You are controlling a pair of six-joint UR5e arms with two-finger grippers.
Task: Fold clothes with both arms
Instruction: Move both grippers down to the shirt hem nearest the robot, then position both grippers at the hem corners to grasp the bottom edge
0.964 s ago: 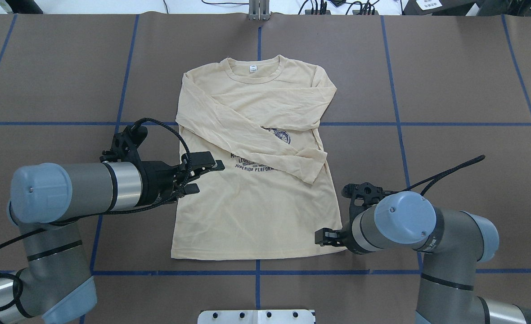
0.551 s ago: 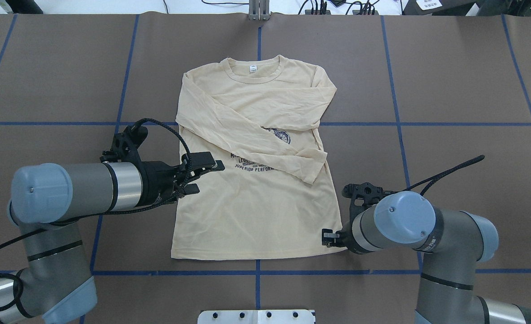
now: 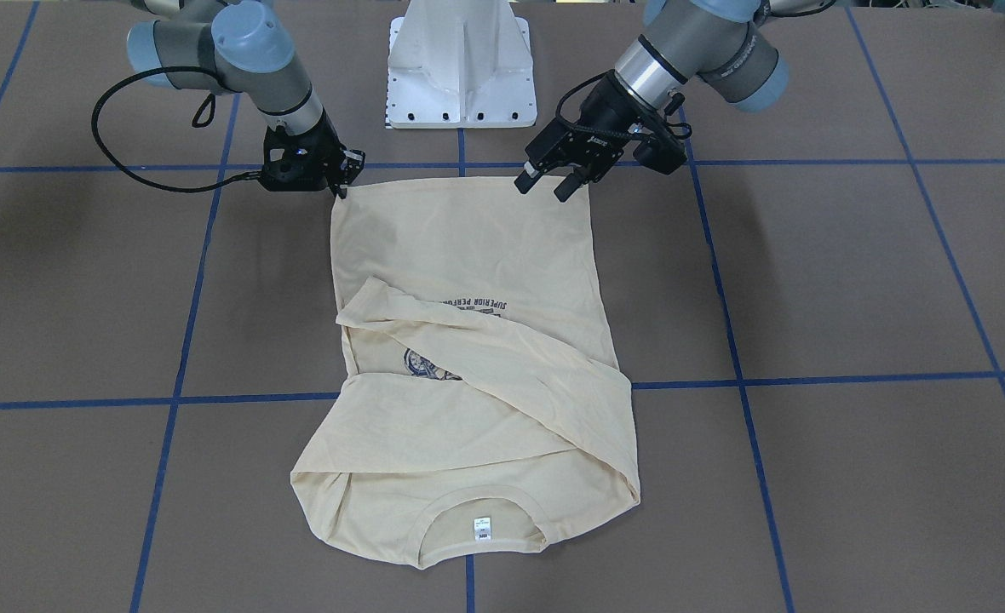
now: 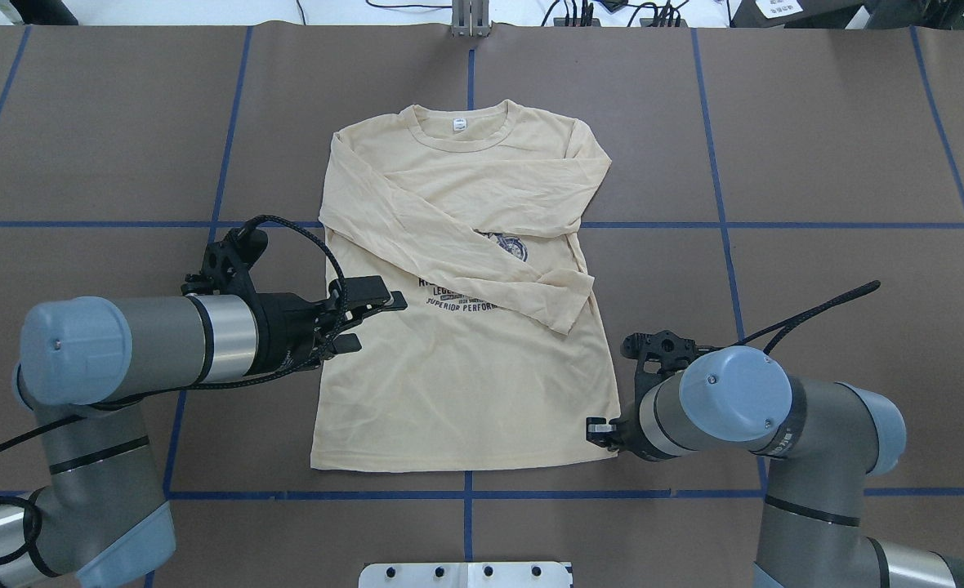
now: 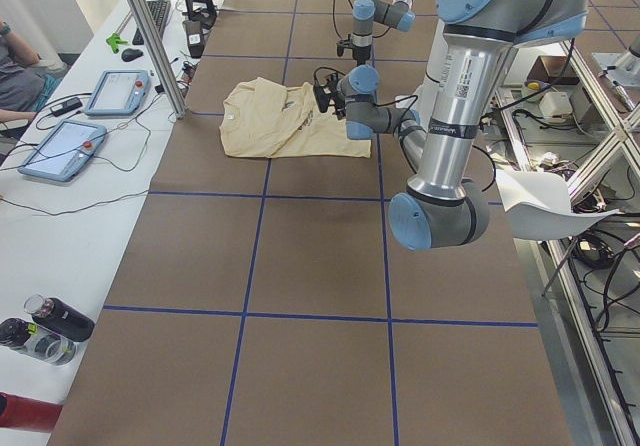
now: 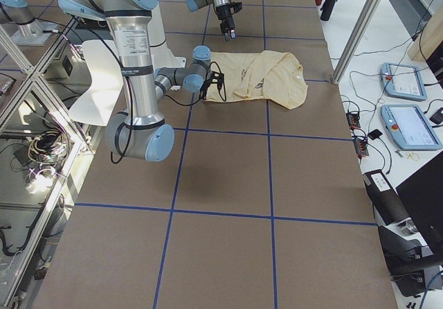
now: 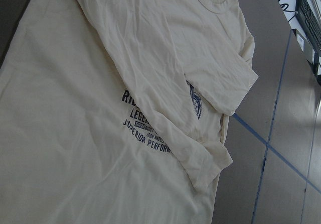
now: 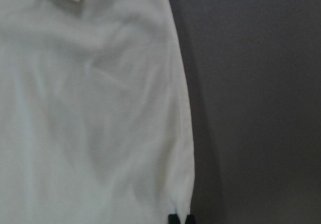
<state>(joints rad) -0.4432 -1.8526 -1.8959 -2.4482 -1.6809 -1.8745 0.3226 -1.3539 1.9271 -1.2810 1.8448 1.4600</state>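
Observation:
The clothes, one cream long-sleeved T-shirt [image 4: 466, 384] [image 3: 468, 255], lie flat with the neck away from the robot. Both sleeves are folded across the chest over the navy print [image 7: 145, 126]. My left gripper [image 4: 380, 322] [image 3: 545, 186] is open and hovers above the shirt's left side, holding nothing. My right gripper [image 4: 599, 430] [image 3: 342, 186] is low at the shirt's near right hem corner. In the right wrist view its fingertips [image 8: 173, 218] stand close together on the hem edge of the shirt [image 8: 90, 108].
The white pedestal base [image 3: 460, 68] stands just behind the hem. Blue tape lines cross the brown table [image 4: 817, 163]. A side bench with tablets [image 5: 120, 91] and bottles [image 5: 45, 326] runs along the far edge, and a person's arm [image 5: 15, 66] rests there.
The right gripper's jaws have narrowed onto the hem corner. The left arm and the shirt have not moved.

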